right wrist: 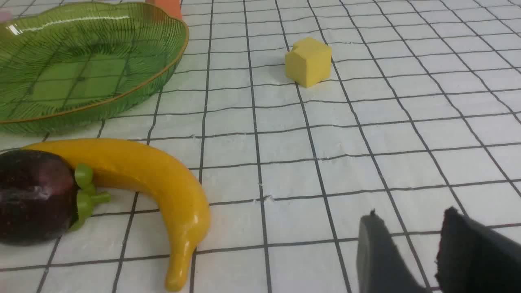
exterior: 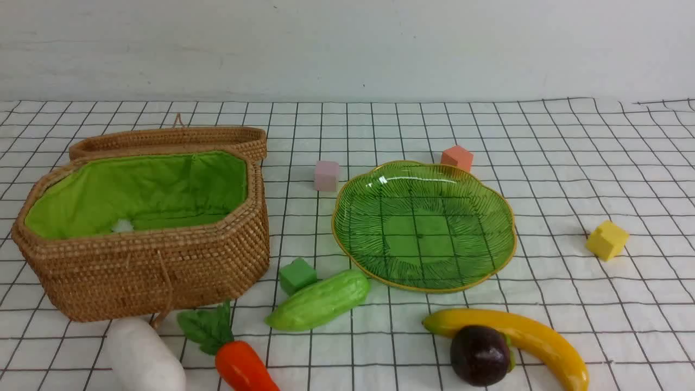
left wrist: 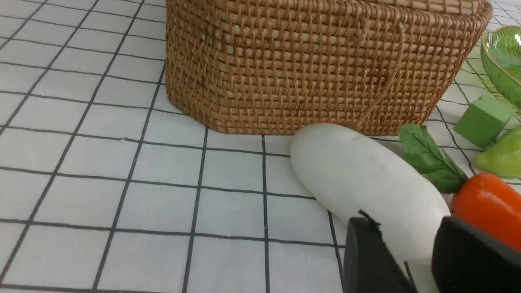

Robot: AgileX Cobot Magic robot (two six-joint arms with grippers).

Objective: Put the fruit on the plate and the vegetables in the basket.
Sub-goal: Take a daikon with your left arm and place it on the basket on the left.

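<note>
Gridded cloth [exterior: 570, 163], basket [exterior: 163, 271], plate [exterior: 423, 228], produce [exterior: 317, 301], maybe-foam cubes [exterior: 607, 239]

**Left wrist view:** left claw [left wrist: 407, 232] cropped by the frame edge, only 2 fingertips showing. They hide the near end of the radish [left wrist: 362, 183] just ahead. Beyond the claw, the carrot [left wrist: 488, 203], plate [left wrist: 504, 61] and basket [left wrist: 325, 65] run out of frame.

**Right wrist view:** right claw [right wrist: 411, 221] likewise cropped. The purple fruit [right wrist: 32, 195], well off to one side of the claw, is cut off.

**Front view:** lid [exterior: 168, 138] mostly hidden behind the basket.
</note>
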